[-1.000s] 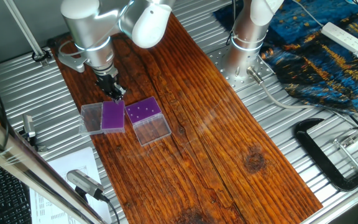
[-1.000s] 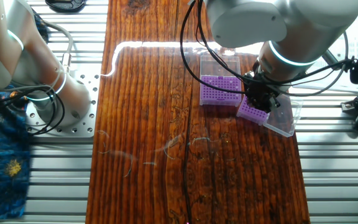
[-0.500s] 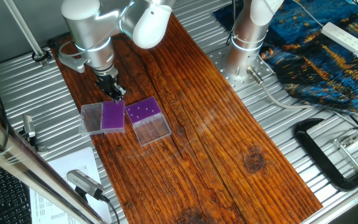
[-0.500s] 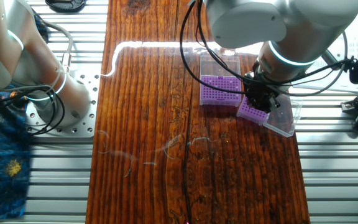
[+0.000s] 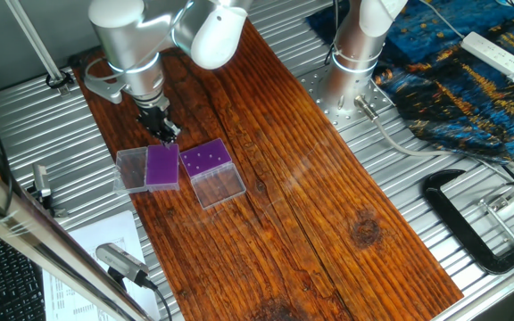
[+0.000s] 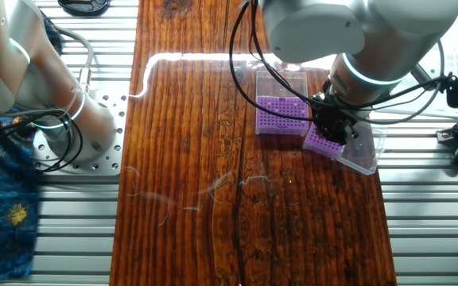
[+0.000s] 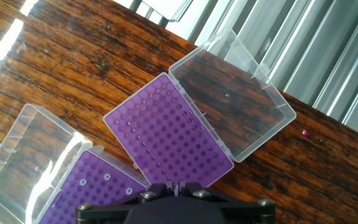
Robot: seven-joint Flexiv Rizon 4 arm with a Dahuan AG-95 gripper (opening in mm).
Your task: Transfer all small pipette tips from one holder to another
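Observation:
The darker purple rack (image 7: pixel 166 134) lies flat with its small clear lid (image 7: pixel 232 106) open beside it; none of its holes shows a tip. The lighter purple boxy rack (image 7: pixel 95 186) holds small pipette tips (image 7: pixel 82 182), seen as pale rings, and its large clear lid (image 7: pixel 30 155) is folded open. My gripper (image 7: pixel 179 185) hangs low over the near edge of the darker rack (image 5: pixel 161 165), fingers pressed together. I cannot make out anything between them. From the sides the gripper (image 6: pixel 330 127) stands over the edge of the darker rack, with the lighter rack (image 6: pixel 282 115) just beside it.
Both racks sit on a dark wooden board (image 5: pixel 310 178) laid over a ribbed metal table (image 5: pixel 391 160). A second arm's base (image 5: pixel 355 53) stands at the board's far side. A black clamp (image 5: pixel 471 223) and a blue cloth (image 5: pixel 471 80) lie off to the right.

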